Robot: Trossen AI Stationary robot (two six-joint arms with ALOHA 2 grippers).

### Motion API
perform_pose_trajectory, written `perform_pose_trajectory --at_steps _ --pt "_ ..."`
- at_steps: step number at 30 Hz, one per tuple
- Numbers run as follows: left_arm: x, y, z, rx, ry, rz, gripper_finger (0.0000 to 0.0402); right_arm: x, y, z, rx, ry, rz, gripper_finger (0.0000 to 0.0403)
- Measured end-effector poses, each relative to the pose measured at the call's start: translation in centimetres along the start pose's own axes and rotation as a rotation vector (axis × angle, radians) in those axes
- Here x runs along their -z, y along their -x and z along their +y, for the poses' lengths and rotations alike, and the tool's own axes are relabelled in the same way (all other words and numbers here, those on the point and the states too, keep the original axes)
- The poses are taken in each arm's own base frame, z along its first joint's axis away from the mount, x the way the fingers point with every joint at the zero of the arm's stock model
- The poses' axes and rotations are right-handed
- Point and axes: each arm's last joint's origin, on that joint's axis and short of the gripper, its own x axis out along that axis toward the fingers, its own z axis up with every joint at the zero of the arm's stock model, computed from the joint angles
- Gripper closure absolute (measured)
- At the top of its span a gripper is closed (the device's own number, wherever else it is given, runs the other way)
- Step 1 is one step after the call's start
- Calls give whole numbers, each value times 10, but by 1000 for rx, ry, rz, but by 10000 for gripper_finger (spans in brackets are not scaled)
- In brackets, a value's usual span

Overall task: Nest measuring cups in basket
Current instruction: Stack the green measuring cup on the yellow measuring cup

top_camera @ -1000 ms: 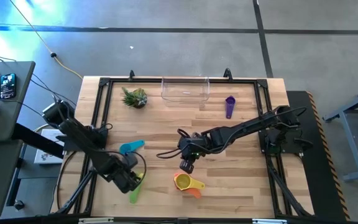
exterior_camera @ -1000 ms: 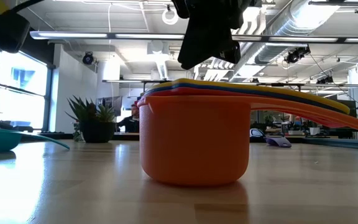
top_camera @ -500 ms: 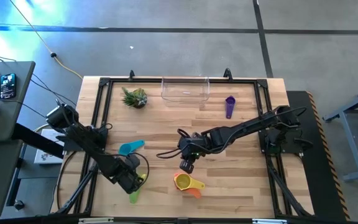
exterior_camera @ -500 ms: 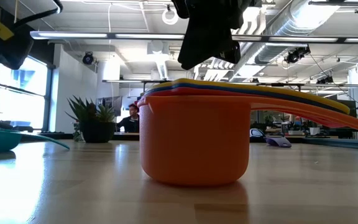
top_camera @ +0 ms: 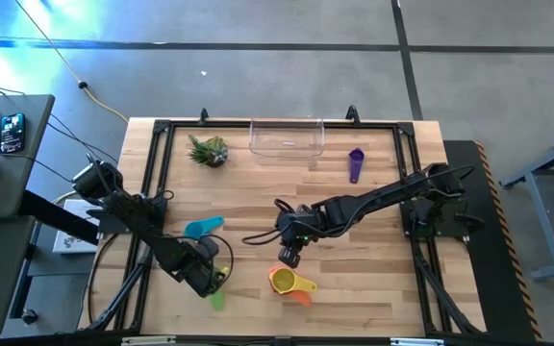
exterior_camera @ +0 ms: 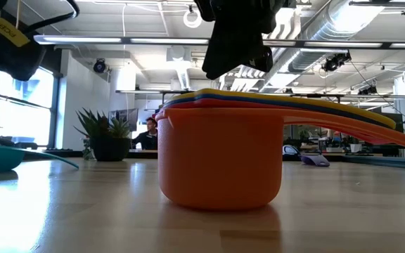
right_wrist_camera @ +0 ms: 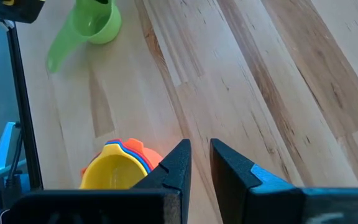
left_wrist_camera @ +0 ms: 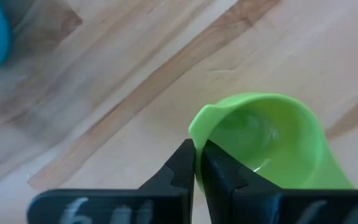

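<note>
Left hand [left_wrist_camera: 196, 163] clamped on green cup's [left_wrist_camera: 267, 142] rim, tabletop [top_camera: 373, 221] at 7 o'clock; a thin rim pinch could let it swivel or slip on lifting. Nested orange-yellow stack [top_camera: 290, 283] near 6 o'clock, right hand [top_camera: 289, 255] just above it, fingers nearly together, empty. Light blue cup [top_camera: 201, 228] at 9, purple cup [top_camera: 356, 163] at 1, clear basket [top_camera: 287, 139] at 12, empty.

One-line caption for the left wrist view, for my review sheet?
Left end effector pinches the rim of the green measuring cup on the wooden table.
</note>
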Motion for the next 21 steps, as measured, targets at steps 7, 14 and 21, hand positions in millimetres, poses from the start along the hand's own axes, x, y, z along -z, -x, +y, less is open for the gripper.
perform_pose_trajectory --at_steps 7,14,21 --pt "-18 2 -7 47 51 0 397 1 1 -3 45 0 0 352" --pt "-55 14 -8 93 29 -38 394 -9 18 -6 102 -10 23 352" --pt "-96 31 5 136 62 -114 394 -26 39 -3 163 24 -17 352"
